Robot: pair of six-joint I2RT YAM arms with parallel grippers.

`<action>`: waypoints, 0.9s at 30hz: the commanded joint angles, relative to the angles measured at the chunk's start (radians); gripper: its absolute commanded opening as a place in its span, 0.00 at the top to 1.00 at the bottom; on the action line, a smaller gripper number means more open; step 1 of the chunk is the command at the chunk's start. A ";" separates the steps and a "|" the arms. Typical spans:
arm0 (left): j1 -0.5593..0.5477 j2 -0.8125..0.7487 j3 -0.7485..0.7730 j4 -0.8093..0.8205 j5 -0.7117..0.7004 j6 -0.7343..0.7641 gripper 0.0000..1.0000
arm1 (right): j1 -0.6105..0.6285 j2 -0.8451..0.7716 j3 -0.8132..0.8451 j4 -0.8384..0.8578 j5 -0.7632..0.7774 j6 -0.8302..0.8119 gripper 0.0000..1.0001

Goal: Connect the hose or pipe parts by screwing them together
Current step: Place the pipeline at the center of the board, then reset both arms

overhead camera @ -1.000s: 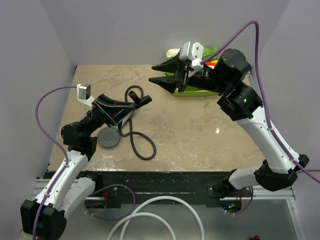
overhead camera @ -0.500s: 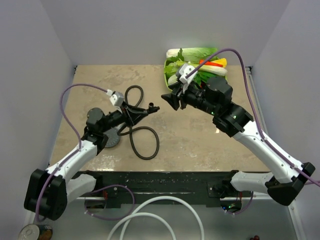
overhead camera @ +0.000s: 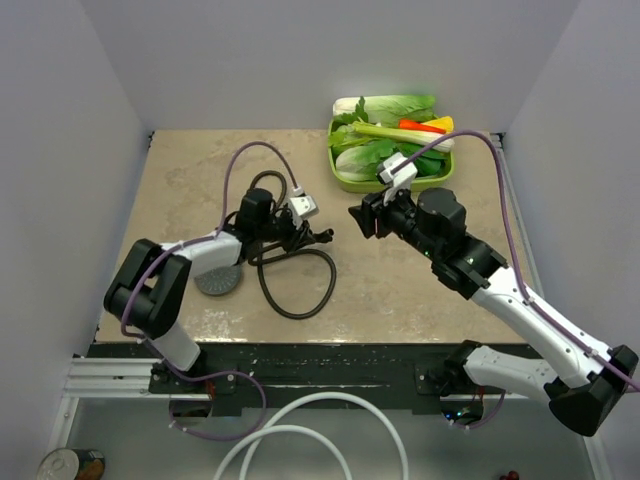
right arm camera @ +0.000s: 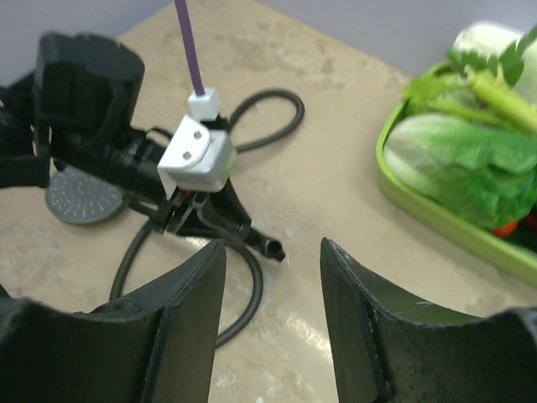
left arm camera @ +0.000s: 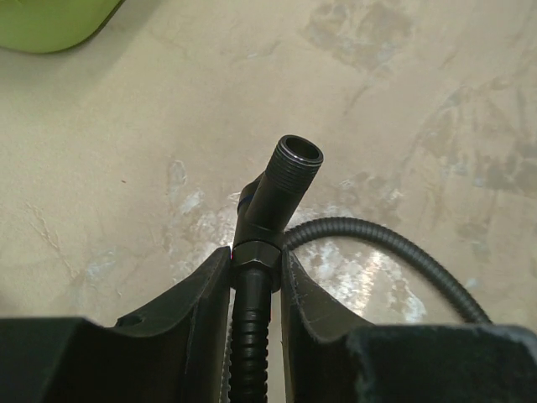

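So, quick count for you: one dark grey shower head (overhead camera: 218, 281), one thin black hose (left arm camera: 252, 344), one small T-shaped fitting (left arm camera: 281, 186), one green tray (overhead camera: 345, 183) of vegetables at the back, plus your two grippers.

Your left gripper (left arm camera: 254, 260) is pinched tight on the nut where the hose meets the T-shaped fitting. The threaded end sticks out past the fingertips and sits up off the table. The shower head lies flat on the table next to the left arm, well behind that gripper.

Your right gripper (right arm camera: 273, 248) has its jaws apart with nothing between them. It points out above the fitting, still well higher than it.

Compared with a second ago, the left arm has carried the fitting out toward the middle. The right gripper has come down from over the tray. The shower head hasn't budged.
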 commanded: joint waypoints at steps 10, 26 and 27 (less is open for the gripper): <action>-0.067 0.136 0.193 -0.269 -0.203 0.056 0.42 | -0.067 -0.010 -0.123 0.076 -0.014 0.121 0.48; 0.235 -0.025 0.714 -0.961 -0.006 -0.148 0.01 | -0.085 0.052 0.003 -0.059 -0.036 0.251 0.01; 0.304 -0.033 0.751 -0.985 0.008 -0.150 0.01 | -0.085 0.047 0.002 -0.050 -0.031 0.276 0.01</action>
